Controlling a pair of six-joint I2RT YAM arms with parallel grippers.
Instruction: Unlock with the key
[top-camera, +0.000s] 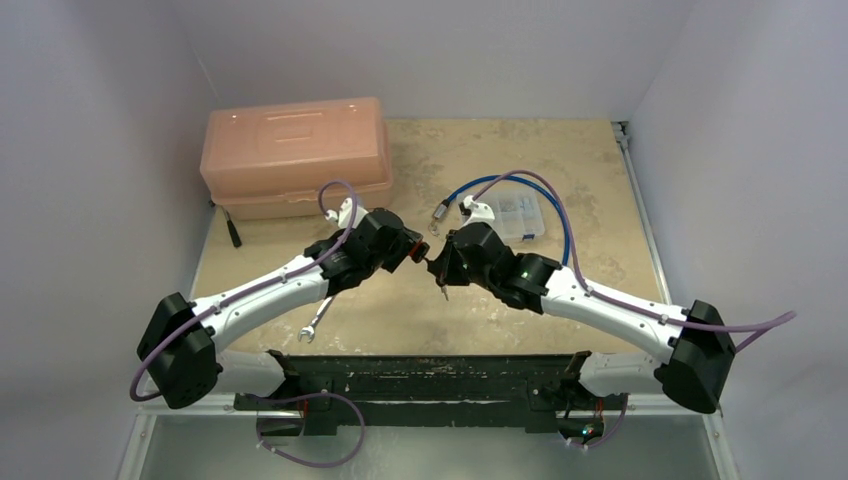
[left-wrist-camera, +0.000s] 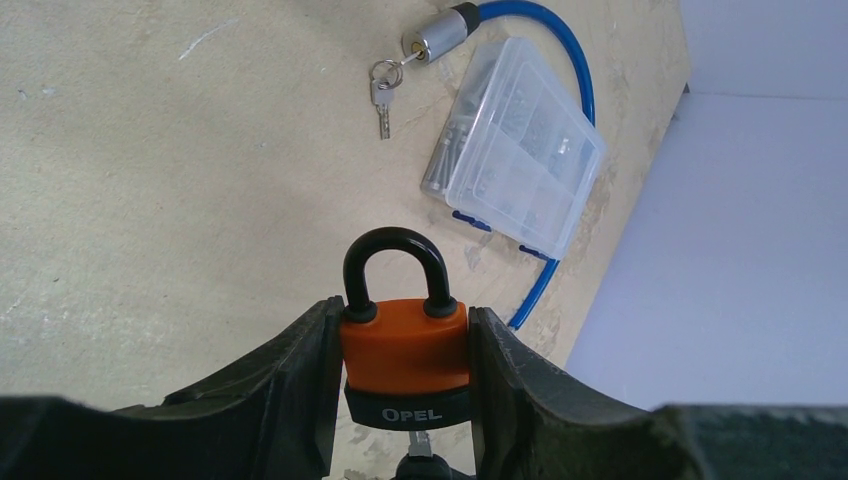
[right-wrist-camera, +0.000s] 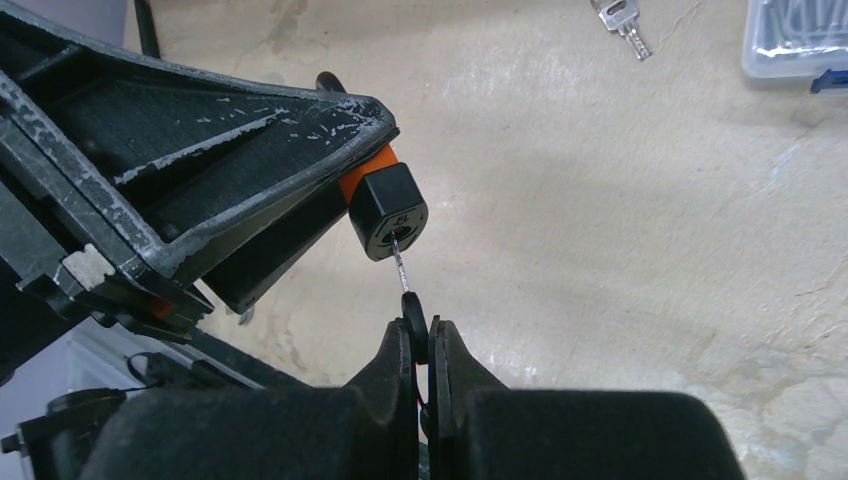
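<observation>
The left gripper (left-wrist-camera: 405, 312) is clamped on the padlock (left-wrist-camera: 405, 350), its 2 fingers (left-wrist-camera: 300, 370) pressing the sides of the orange body. The padlock is held above the table (top-camera: 420, 310), near its middle. The black shackle points away from the wrist, and both of its legs sit down in the body. A black band at the base reads "OPEL".

The right gripper (right-wrist-camera: 424, 335) faces the left one and is pinched tight on the black head of the key (right-wrist-camera: 413, 320). The key's thin metal blade runs up into the keyhole in the black underside of the padlock.

Farther back on the table lies a cable lock (left-wrist-camera: 437, 33) with a blue cable and a silver barrel. A small bunch of spare keys (left-wrist-camera: 383, 95) lies just beside the barrel. A clear plastic box (left-wrist-camera: 520, 145) of small parts rests inside the curve of the cable. A pink toolbox (top-camera: 295, 155) stands at the far left corner, with a screwdriver (top-camera: 233, 232) near it. A wrench (top-camera: 315, 325) lies under the left arm.
</observation>
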